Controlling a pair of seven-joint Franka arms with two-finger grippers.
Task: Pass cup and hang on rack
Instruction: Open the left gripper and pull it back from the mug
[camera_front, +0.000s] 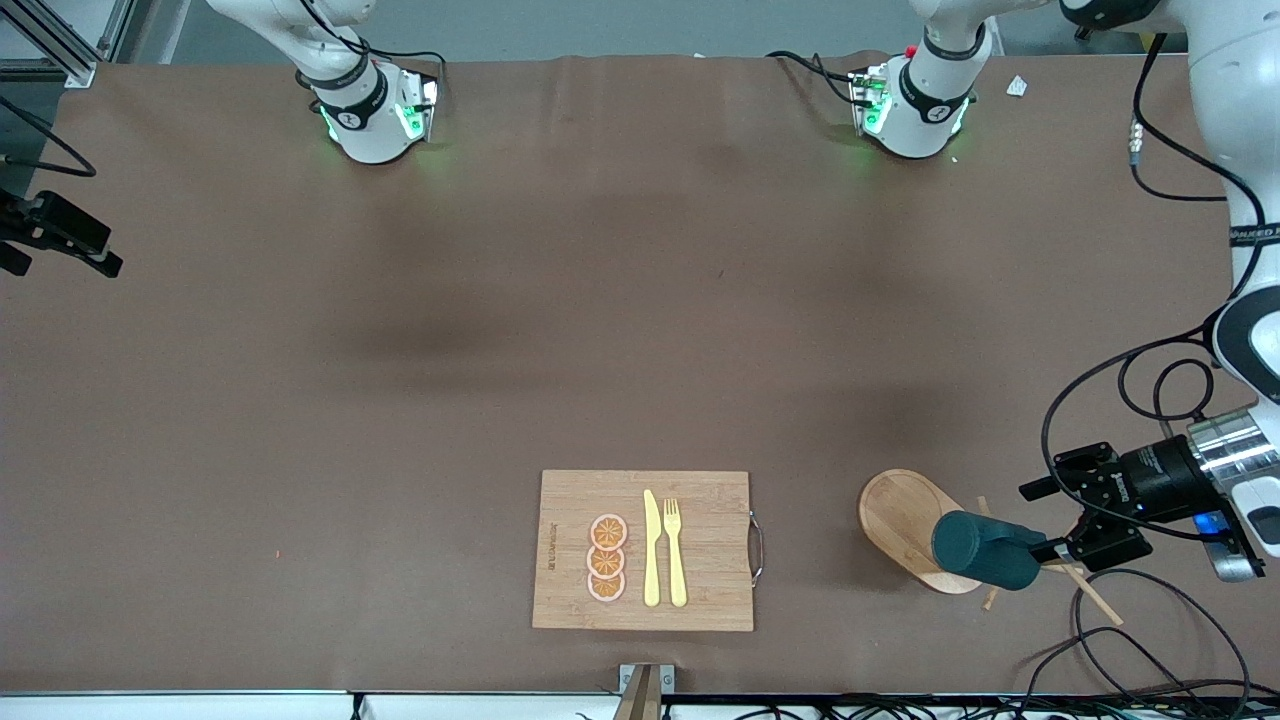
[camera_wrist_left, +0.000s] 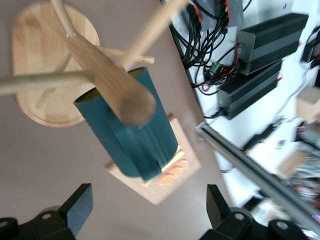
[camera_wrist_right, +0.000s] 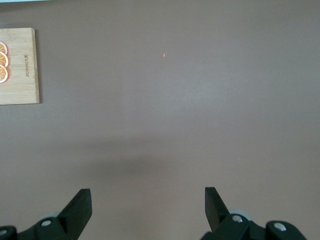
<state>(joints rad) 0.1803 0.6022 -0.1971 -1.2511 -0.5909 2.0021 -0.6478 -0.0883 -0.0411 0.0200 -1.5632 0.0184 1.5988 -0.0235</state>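
The dark teal cup (camera_front: 985, 550) hangs tilted on the wooden rack (camera_front: 900, 510), at the left arm's end of the table near the front camera. In the left wrist view the cup (camera_wrist_left: 135, 140) sits against the rack's post (camera_wrist_left: 107, 80) among the pegs, tan rim toward the oval base; its handle is hidden. My left gripper (camera_front: 1050, 520) is open and empty just off the cup's rim end; in its own view (camera_wrist_left: 148, 210) the fingers stand wide apart, clear of the cup. My right gripper (camera_wrist_right: 147, 210) is open and empty, high over bare table.
A wooden cutting board (camera_front: 700, 520) with orange slices, a yellow knife and a fork lies beside the rack, toward the right arm's end. It also shows in the left wrist view (camera_wrist_left: 165, 187) and the right wrist view (camera_wrist_right: 20, 70). Cables trail by the rack.
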